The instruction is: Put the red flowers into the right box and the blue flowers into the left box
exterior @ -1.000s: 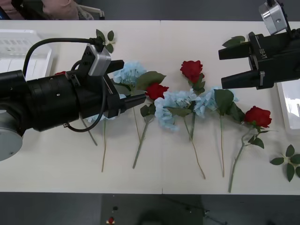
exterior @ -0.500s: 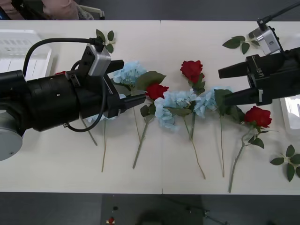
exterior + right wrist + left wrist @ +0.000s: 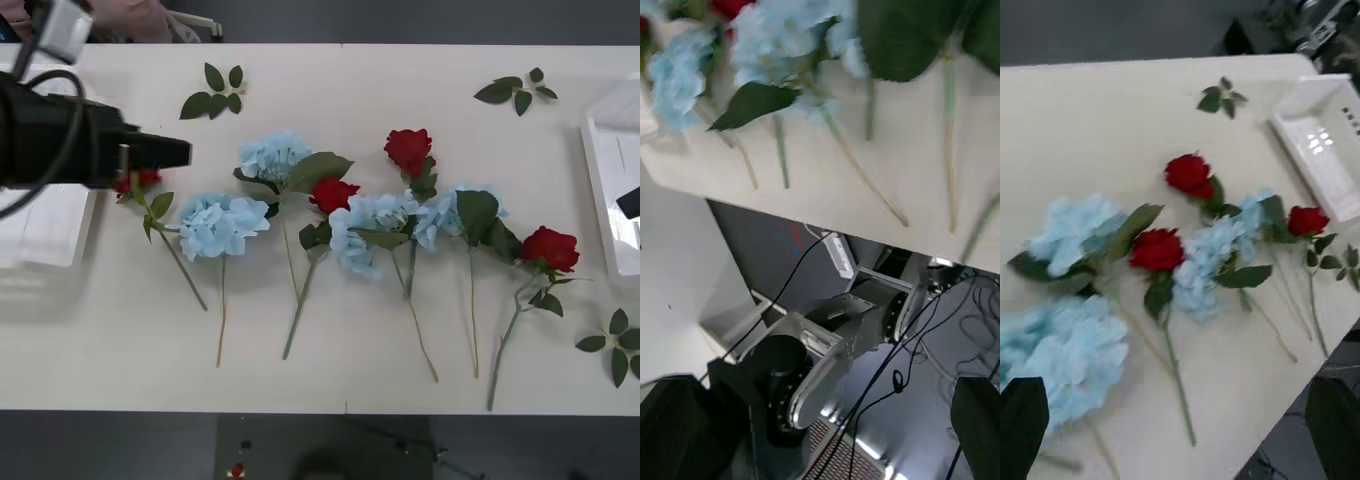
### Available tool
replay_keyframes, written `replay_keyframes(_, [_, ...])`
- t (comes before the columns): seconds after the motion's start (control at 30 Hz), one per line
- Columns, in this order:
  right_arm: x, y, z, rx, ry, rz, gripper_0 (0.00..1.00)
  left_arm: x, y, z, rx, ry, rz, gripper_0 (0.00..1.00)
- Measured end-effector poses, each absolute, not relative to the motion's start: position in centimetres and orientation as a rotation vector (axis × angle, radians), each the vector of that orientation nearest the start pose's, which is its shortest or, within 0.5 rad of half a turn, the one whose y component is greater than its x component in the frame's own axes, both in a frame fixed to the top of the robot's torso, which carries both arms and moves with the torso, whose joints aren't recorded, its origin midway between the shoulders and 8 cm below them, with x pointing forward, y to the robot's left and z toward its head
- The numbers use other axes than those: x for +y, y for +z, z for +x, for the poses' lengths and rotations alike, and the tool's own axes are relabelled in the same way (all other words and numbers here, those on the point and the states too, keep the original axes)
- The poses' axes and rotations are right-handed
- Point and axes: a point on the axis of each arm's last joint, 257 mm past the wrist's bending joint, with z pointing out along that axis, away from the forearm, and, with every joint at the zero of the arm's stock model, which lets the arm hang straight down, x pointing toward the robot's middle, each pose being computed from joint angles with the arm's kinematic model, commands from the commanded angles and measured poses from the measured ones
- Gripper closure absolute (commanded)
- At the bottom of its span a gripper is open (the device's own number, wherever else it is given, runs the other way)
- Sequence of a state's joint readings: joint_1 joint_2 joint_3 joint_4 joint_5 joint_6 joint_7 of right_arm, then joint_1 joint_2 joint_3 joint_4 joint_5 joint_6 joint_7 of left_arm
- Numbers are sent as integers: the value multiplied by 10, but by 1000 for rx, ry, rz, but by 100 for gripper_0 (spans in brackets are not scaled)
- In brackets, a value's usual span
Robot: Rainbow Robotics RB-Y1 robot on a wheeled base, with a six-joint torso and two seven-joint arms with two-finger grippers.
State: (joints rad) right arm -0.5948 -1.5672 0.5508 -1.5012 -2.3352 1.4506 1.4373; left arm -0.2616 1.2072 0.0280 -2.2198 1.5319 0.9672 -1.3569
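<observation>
Left box point(image 3: 48, 228): lying at the table's point(image 3: 330, 80) left end, with the left arm hanging over it.
Left gripper point(image 3: 165, 152): pointing rightward along the table, carrying nothing; its fingers point(image 3: 1022, 416) are standing spread at the wrist view's corners.
Red flowers, leftmost point(image 3: 135, 182): head peeking out just below the left fingertips, stem running down-right toward the near edge.
Blue flowers, leftmost point(image 3: 222, 222): lying near the left gripper, to its right and toward the near edge, long axis running from head to near edge. A second cluster point(image 3: 275, 155) is lying just beyond, farther right.
Middle tangle: red heads point(image 3: 333, 193) point(image 3: 408, 148) and blue clusters point(image 3: 375, 218) point(image 3: 440, 215) overlapping, stems all pointing at the near edge.
Rightmost red flower point(image 3: 550, 248): lying near the right box point(image 3: 588, 180), stem slanting down-left.
Right gripper point(image 3: 628, 202): mostly out of the front view at the right edge, fingers point(image 3: 977, 420) parted and carrying nothing.
Loose leaf sprigs point(image 3: 215, 92) point(image 3: 515, 88) point(image 3: 612, 345): lying apart from the flowers.
Judgement: the left arm is looking nearer the leftmost red flower; a grasp across its stem would be suiting it.
</observation>
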Motion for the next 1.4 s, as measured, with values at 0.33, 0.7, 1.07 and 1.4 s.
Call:
replay_keyframes(0.33, [-374, -200, 382, 3013, 562, 247, 0, 292, -150, 451, 2532, -763, -123, 0])
replay_keyframes(0.7, [-337, -265, 374, 2894, 553, 347, 0, 320, -236, 494, 2615, -684, -648, 0])
replay_keyframes(1.07, [-318, -307, 400, 2805, 475, 327, 0, 335, -262, 564, 2560, -507, -816, 0])
replay_keyframes(1.4, [-304, -321, 430, 2698, 432, 260, 0, 336, -290, 591, 2524, -347, -740, 0])
